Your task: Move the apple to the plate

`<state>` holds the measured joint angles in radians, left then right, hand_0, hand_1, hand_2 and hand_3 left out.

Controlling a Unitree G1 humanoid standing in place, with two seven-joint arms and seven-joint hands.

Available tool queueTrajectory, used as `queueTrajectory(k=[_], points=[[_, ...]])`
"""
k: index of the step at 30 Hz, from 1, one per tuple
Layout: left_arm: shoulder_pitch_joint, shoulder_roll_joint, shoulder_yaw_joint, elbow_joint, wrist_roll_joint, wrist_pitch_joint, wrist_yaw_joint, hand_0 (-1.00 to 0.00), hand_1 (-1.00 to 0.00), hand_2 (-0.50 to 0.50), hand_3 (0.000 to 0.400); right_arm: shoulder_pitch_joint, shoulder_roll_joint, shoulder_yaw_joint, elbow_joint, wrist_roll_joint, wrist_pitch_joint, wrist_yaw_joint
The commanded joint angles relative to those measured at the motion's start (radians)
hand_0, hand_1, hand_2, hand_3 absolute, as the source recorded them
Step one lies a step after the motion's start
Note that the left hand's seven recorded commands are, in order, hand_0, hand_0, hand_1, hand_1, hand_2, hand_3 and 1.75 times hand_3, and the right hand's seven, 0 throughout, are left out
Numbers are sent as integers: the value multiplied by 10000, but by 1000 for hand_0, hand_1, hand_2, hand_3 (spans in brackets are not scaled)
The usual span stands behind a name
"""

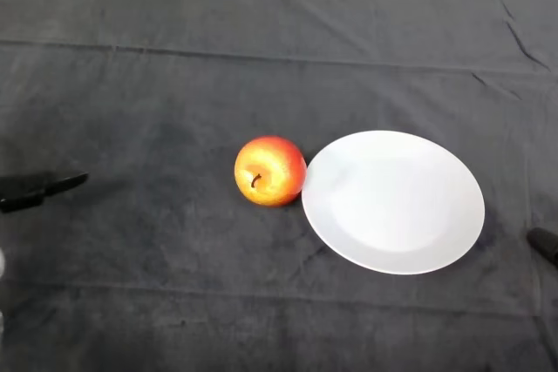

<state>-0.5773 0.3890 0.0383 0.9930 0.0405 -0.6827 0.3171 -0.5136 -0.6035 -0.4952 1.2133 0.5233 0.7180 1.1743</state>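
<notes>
A red and yellow apple (270,171) lies on the dark cloth near the middle of the table, stem towards me. Its right side touches or almost touches the left rim of a white plate (394,203), which has nothing on it. My left hand (37,189) shows only as black fingers at the view's left edge, level with the apple and well to its left. The fingers are straight and hold nothing.
The dark cloth (174,84) covers the whole table, with creases across the back and the front. A small black object (544,243) pokes in at the right edge, just right of the plate.
</notes>
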Motion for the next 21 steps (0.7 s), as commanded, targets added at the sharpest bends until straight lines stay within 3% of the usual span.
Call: queueTrajectory(k=[1,21], points=[[-363,-55,-245,-417,255,112,120,0,0,0,0,11,-138,-112,-94,-18,1,-35],[-989,-1512,-1787,-810,1076,692,295,0,0,0,0,28,-127,-117,-133,-9,2,-65]])
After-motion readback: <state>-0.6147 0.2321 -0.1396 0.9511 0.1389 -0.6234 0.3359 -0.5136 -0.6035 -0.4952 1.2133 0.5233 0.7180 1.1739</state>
